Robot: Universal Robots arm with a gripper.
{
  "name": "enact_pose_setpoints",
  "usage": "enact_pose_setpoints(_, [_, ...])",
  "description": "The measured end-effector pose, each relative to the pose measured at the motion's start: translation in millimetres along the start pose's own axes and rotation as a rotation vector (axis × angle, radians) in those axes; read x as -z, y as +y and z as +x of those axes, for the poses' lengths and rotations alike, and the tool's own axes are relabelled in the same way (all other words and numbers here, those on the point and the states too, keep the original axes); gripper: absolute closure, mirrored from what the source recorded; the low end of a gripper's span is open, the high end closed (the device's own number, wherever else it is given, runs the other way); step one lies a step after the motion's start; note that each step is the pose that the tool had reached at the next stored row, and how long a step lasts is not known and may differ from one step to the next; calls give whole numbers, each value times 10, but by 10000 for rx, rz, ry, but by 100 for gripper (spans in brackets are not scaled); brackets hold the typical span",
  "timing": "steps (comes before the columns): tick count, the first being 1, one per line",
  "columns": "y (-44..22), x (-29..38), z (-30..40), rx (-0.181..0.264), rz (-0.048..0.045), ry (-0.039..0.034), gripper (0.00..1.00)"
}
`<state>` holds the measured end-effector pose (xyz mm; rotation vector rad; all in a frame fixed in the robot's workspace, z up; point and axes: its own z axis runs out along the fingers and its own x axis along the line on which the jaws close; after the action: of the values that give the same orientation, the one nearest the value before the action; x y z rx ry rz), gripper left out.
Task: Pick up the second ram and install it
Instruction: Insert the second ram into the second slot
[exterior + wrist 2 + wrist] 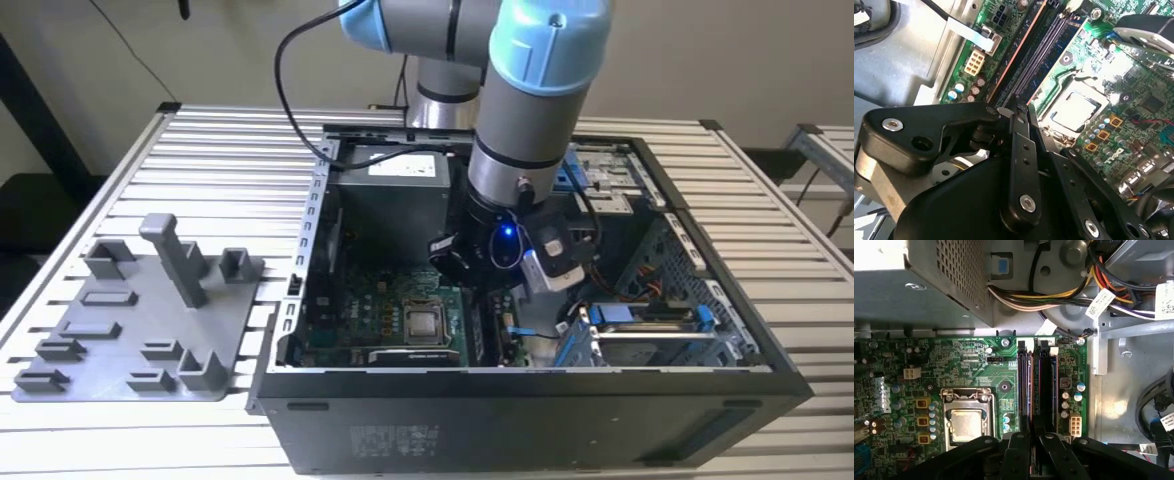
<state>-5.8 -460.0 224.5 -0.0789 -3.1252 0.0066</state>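
Inspection of work in progress:

- The arm is reaching down into the open computer case point(534, 420), which is lying on its side on the slatted bench point(227, 160)
- The gripper point(470, 272) is hanging low over the motherboard point(360, 320), beside the processor socket point(427, 322)
- In both wrist views the gripper point(1021, 107) point(1033, 435) is sitting directly over one end of the bank of memory slots, which is running along the board's edge next to the processor socket point(966, 422) point(1074, 107)
- The second ram point(1016, 55) point(1039, 385) is standing on its long edge in that bank, its top edge showing reddish, and its near end is running in under the tips of the jaws
- Whether the jaws are pinching the stick, pressing on it or merely closed above it cannot be told; its seating depth cannot be told either
- The grey power supply point(919, 285) is sitting beyond the far end of the slots, with bundled wires trailing past it
- A grey fixture tray point(134, 330) with upright posts is resting on the bench at the exterior view's left, apart from the case
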Motion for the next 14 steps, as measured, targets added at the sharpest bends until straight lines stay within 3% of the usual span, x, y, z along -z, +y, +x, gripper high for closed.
enact_pose_setpoints(14, [-1, 0, -1, 184, 2, -10, 86])
